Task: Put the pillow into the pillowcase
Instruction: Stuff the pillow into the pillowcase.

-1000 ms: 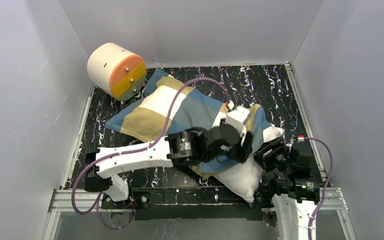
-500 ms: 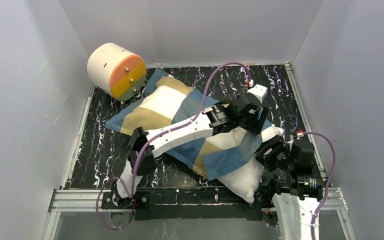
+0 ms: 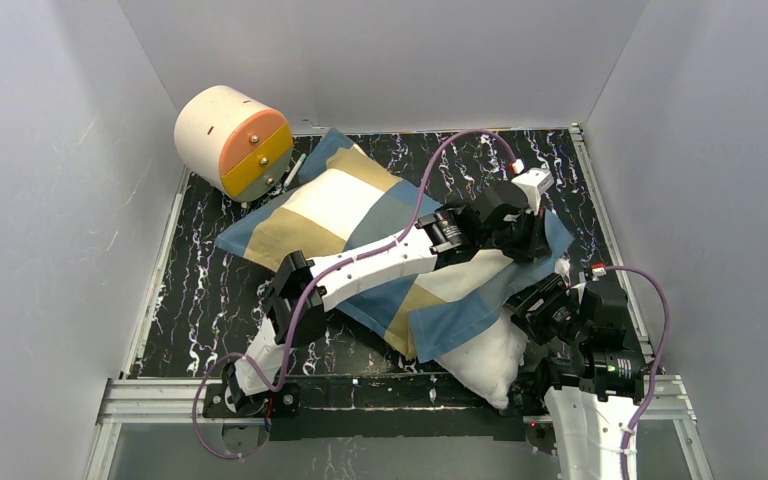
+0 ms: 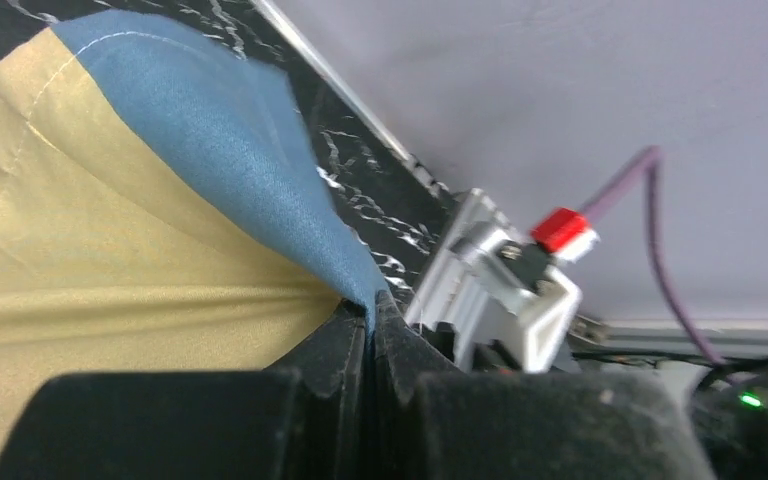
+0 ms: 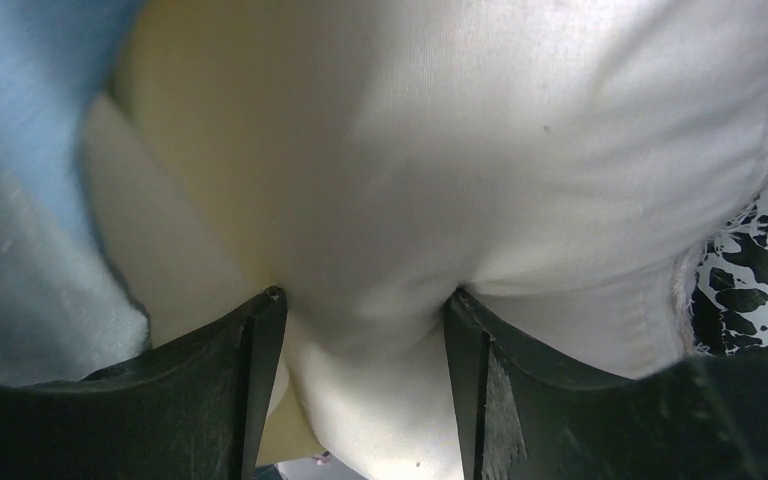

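Note:
The pillowcase (image 3: 340,205), in blue, tan and cream blocks, lies slantwise across the table and covers most of the pillow (image 3: 480,355). The pillow's plain white end bulges out at the near right. My left gripper (image 3: 541,236) reaches over the cloth to its far right corner. In the left wrist view the left gripper (image 4: 371,305) is shut on a blue corner of the pillowcase (image 4: 210,140), which rises taut from the jaws. My right gripper (image 5: 365,300) is part open around a fold of the white pillow (image 5: 480,150) at the exposed end, with blue pillowcase (image 5: 20,150) cloth to its left.
A cream-and-orange cylinder (image 3: 232,140) stands at the far left corner, just clear of the pillowcase's far edge. Grey walls close in on three sides. A metal rail (image 3: 600,215) runs along the right edge of the black marbled table (image 3: 200,290).
My left arm swung from over the pillow's near end to the far right and shut on the pillowcase's blue corner, which now spreads further right. The right gripper stayed part open.

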